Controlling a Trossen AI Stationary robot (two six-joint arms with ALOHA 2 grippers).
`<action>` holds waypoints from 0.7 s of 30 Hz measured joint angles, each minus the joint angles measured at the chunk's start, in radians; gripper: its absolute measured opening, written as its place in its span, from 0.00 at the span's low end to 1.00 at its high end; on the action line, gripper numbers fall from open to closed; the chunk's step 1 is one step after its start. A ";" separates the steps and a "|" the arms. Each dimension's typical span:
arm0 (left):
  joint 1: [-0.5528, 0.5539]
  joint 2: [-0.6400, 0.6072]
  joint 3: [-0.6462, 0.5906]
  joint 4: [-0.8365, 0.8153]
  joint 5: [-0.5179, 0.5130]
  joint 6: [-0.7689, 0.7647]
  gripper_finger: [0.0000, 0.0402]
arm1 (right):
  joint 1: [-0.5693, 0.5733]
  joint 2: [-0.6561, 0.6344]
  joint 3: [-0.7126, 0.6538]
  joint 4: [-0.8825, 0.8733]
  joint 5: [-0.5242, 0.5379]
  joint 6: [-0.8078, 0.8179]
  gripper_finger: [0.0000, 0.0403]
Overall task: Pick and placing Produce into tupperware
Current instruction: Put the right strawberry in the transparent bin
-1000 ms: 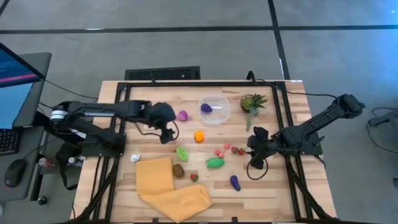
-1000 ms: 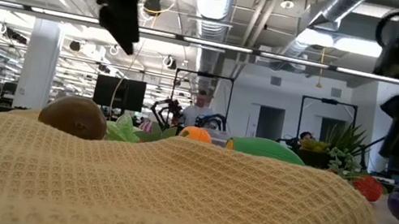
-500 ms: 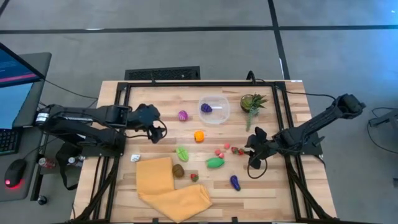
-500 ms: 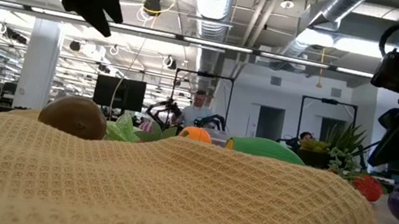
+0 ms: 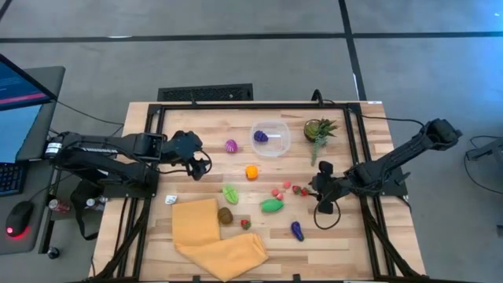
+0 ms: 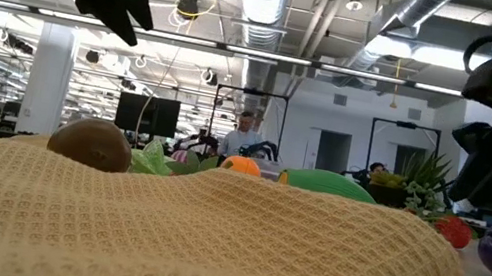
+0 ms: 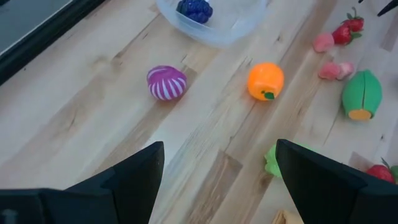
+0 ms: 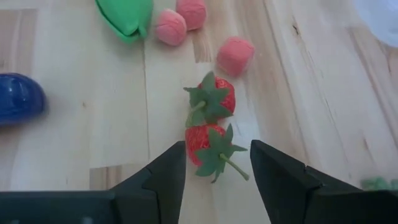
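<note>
- Right gripper (image 8: 211, 177) hangs low over the near strawberry (image 8: 208, 146), fingers spread, nothing held — the pick is lining up.
- Next: drop and close, then carry it to the tupperware (image 5: 271, 137), far centre.
- Left gripper (image 7: 214, 180) waits wide, empty, left of the magenta piece (image 7: 166, 83).

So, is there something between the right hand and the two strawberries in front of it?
Nothing visible. The right hand is open, and the nearer strawberry lies on the bare table just ahead of its fingers, with the second strawberry right behind it. The pink pieces lie farther off.
</note>
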 joint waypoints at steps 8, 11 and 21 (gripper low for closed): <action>0.000 0.000 0.000 0.000 -0.016 -0.026 0.75 | -0.076 0.025 0.000 0.018 -0.060 -0.027 0.61; 0.000 0.000 0.000 0.000 -0.018 -0.030 0.75 | -0.100 0.056 0.000 0.044 -0.110 -0.035 0.62; 0.000 0.000 0.000 0.000 -0.023 -0.039 0.75 | -0.112 0.180 0.000 0.142 -0.184 -0.037 0.62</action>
